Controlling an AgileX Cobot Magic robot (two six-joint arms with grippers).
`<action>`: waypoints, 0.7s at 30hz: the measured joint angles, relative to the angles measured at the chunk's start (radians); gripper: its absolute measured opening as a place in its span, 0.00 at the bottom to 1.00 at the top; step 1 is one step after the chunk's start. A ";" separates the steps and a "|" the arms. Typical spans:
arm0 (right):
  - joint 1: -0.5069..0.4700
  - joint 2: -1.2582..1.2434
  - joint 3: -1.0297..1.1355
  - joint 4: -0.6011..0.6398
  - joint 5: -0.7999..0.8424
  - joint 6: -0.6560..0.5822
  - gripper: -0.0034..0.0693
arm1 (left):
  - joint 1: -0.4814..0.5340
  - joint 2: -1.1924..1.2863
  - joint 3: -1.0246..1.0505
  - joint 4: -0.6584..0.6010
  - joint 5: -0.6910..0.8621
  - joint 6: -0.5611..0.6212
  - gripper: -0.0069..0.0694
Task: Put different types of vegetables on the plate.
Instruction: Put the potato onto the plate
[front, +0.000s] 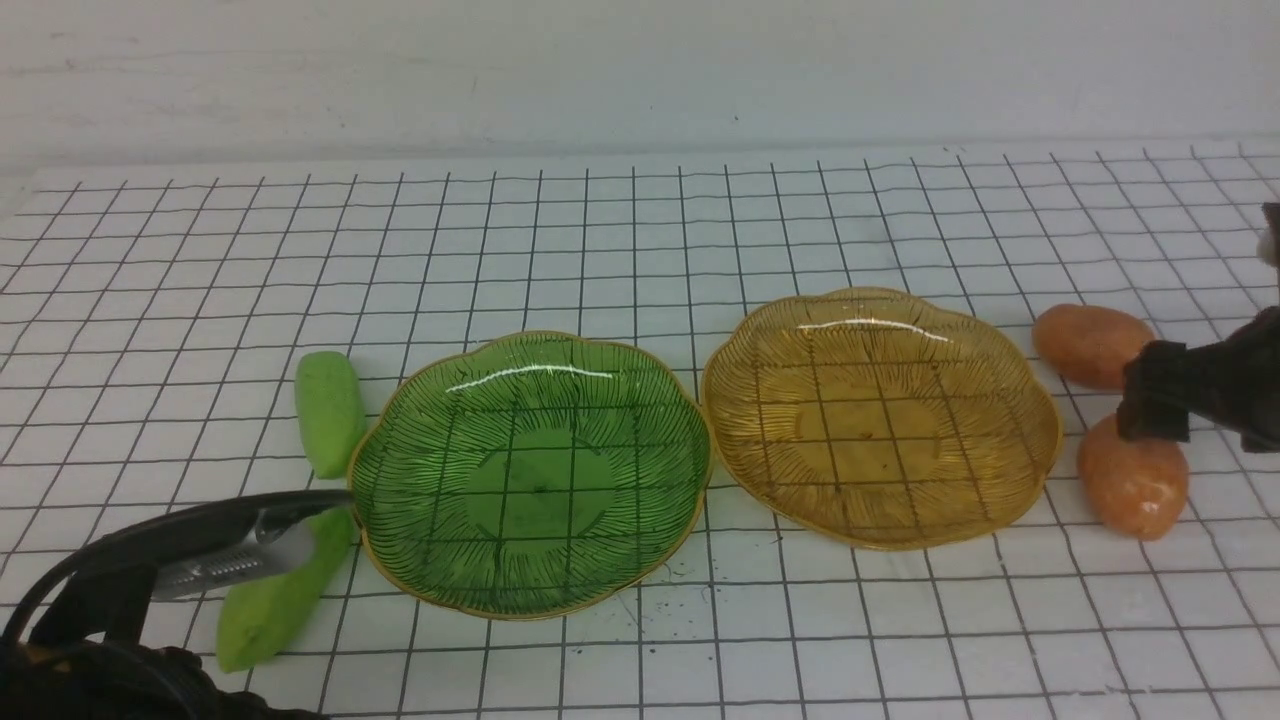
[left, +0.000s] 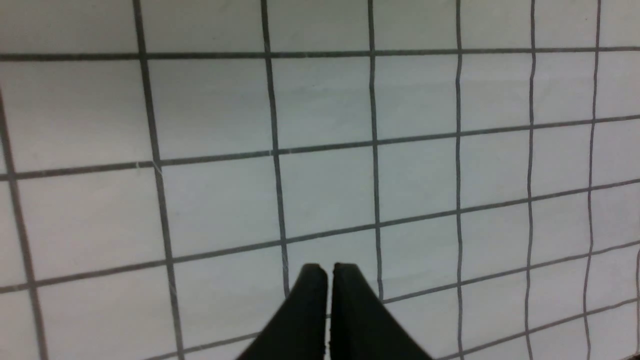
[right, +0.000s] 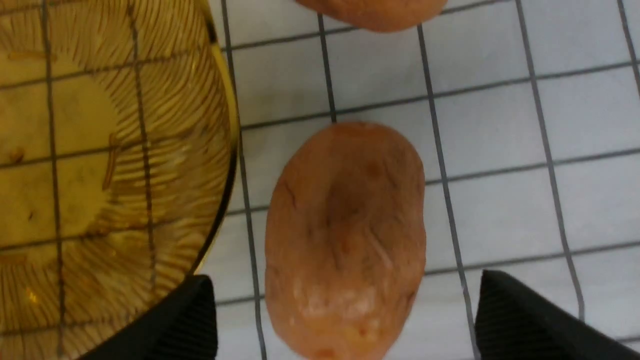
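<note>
Two empty plates sit side by side: a green plate (front: 530, 470) and an amber plate (front: 880, 415). Left of the green one lie two light-green vegetables, one farther (front: 328, 410) and one nearer (front: 270, 600). My left gripper (front: 330, 500) has its fingers out of the front view; in its wrist view it (left: 330, 270) is shut on nothing, over bare grid. Right of the amber plate (right: 100, 150) lie two orange potatoes (front: 1092, 345) (front: 1133, 480). My right gripper (right: 345, 275) stands open, straddling the nearer potato (right: 345, 225) without touching it. The other potato (right: 370, 12) lies just beyond.
A white sheet with a black grid (front: 640, 230) covers the table, and a white wall (front: 640, 70) rises behind it. The two plates nearly touch at their rims. The right arm (front: 1210, 385) partly covers both potatoes in the front view.
</note>
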 joint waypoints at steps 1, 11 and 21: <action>0.000 0.034 -0.015 -0.007 -0.031 0.006 0.97 | 0.000 0.000 0.000 0.000 -0.002 0.000 0.09; 0.000 0.249 -0.072 -0.111 -0.095 0.011 1.00 | 0.000 0.000 0.000 0.000 -0.018 0.000 0.09; 0.000 0.298 -0.146 -0.167 0.032 0.002 0.80 | 0.000 0.000 0.000 0.000 -0.018 0.000 0.09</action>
